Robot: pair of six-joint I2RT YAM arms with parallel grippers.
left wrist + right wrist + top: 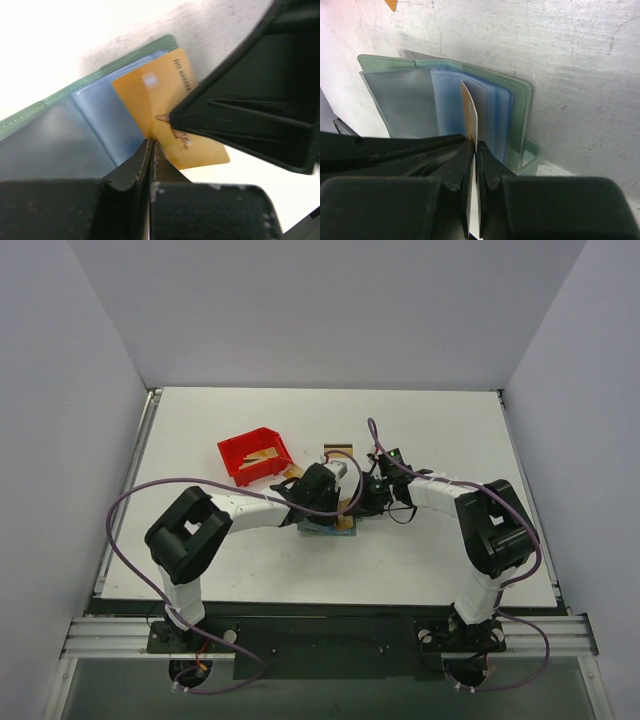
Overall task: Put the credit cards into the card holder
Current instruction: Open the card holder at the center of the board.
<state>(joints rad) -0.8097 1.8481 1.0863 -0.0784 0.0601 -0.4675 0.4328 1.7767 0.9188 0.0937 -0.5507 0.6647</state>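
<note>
Got right end effector [474, 147] pinched shut on a thin gold-tan credit card [165, 95] over the open grey-green folding card holder [521, 100], could buckle or miss the pocket [447, 95] if shoved crooked.

The top camera looks down from behind; both wrist cameras closely share the card holder [60, 142].

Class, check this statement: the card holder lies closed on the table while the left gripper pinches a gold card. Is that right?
No. The card holder lies open, not closed; the right wrist view shows its inside. The right gripper, not the left, pinches a gold card.
</note>
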